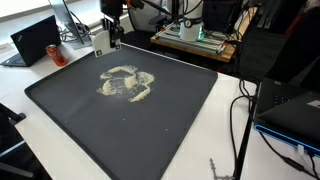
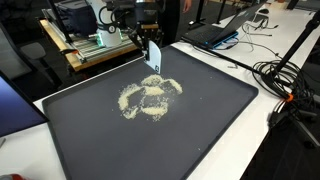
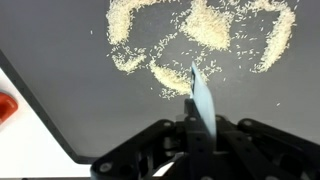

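My gripper is shut on a thin white card and holds it upright at the far edge of a large black mat. Rice grains lie scattered in looping curves on the middle of the mat, just in front of the card. In the wrist view the card shows edge-on between the closed fingers, with its tip beside the nearest rice. The card's lower edge is well above the mat.
A laptop and a red can stand beside the mat. A wooden board with electronics sits behind it. Cables trail along one side. A red object lies off the mat's edge.
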Robot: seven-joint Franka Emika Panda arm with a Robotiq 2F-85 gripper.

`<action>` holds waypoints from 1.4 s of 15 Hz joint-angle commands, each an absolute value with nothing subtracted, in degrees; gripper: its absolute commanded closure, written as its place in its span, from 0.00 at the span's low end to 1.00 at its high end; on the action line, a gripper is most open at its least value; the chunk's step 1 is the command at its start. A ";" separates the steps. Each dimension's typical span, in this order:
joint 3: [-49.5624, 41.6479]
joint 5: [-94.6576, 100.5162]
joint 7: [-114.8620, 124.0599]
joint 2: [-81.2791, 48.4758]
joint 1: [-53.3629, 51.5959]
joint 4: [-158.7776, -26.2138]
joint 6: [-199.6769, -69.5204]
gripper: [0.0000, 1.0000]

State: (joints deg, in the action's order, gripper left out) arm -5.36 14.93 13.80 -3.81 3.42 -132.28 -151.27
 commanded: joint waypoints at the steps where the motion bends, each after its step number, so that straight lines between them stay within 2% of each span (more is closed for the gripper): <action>1: -4.54 10.87 12.91 -10.20 3.00 -128.05 -152.64 0.99; 9: -5.25 6.22 12.84 -22.81 2.86 -121.08 -158.90 0.99; 21: -8.24 3.68 13.30 -33.65 2.64 -112.24 -158.79 0.99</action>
